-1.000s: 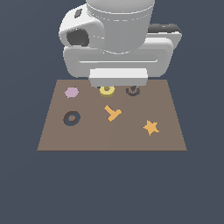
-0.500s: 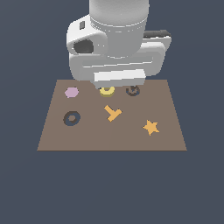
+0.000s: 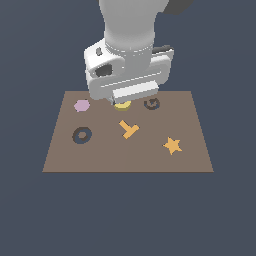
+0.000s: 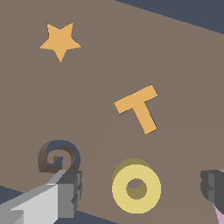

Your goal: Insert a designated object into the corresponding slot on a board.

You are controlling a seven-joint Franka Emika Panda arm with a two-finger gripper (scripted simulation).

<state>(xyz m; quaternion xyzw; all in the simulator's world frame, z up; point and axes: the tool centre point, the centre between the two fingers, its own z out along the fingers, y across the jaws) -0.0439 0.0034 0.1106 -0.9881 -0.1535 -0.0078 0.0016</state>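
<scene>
Exterior view: the arm's bulky hand hangs low over the far edge of the board point(image 3: 128, 160), hiding most of the yellow ring point(image 3: 122, 105); only a sliver shows, between the pink hexagon point(image 3: 81, 105) and the broken G-shaped mark point(image 3: 151, 104). The ring-shaped slot point(image 3: 82, 135) lies well apart from the ring, nearer the viewer and below the hexagon.

Wrist view: the ring point(image 4: 136, 188) lies flat on the board, just below the orange T-piece point(image 4: 139, 108). The fingers point(image 4: 65, 192) stand apart, one on each side, not touching it. It looks small, rigid and probably light; pinching across its outer rim seems the sound hold, squarely, since a smooth round edge could squirt sideways.
</scene>
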